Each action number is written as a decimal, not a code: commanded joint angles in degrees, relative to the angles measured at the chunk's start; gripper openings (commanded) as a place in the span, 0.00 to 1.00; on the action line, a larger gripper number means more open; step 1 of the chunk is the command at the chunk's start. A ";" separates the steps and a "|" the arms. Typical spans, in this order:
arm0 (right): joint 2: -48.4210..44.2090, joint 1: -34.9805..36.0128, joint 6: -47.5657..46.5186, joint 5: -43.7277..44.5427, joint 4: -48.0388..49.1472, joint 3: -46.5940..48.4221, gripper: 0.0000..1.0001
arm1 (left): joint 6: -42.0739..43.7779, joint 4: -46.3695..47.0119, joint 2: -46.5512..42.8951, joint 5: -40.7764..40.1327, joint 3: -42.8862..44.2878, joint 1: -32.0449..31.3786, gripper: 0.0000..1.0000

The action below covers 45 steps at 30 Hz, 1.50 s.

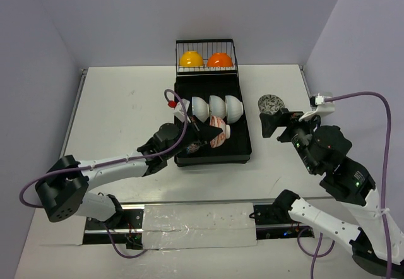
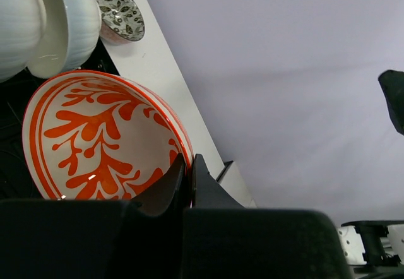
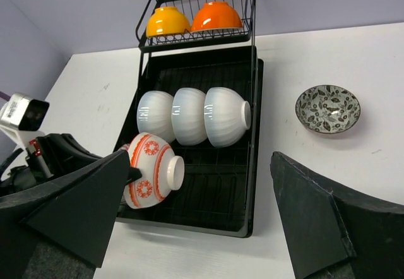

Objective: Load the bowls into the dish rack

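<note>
The black dish rack (image 1: 243, 139) lies mid-table, its wire basket holding a yellow bowl (image 1: 191, 59) and an orange bowl (image 1: 219, 59). Three white bowls (image 1: 218, 106) stand on edge in a row on the slats. My left gripper (image 1: 202, 134) is shut on the rim of a red-and-white patterned bowl (image 1: 218, 132), holding it on its side over the middle of the rack's near half. The wrist view shows its red-patterned inside (image 2: 95, 134). A grey leaf-patterned bowl (image 1: 271, 105) sits on the table right of the rack. My right gripper (image 1: 273, 127) is open and empty, just near of that bowl.
The rack's near right slats (image 3: 233, 184) hold nothing. Purple walls close in the table on the far, left and right sides. A cable loops over the rack's left edge (image 1: 169, 96).
</note>
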 commanded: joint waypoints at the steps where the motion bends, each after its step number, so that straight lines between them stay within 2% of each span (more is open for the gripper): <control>1: -1.18 -0.25 -0.86 -0.18 2.09 -1.06 1.00 | -3.12 9.12 1.58 -2.85 1.02 0.10 0.00; 19: -3.82 -0.25 -5.52 -1.06 3.06 -2.73 1.00 | -3.92 10.79 8.35 -4.34 0.84 0.01 0.00; 45: -5.05 -0.25 -8.77 -1.77 4.37 -4.40 1.00 | -2.95 10.78 11.60 -4.96 1.46 0.27 0.00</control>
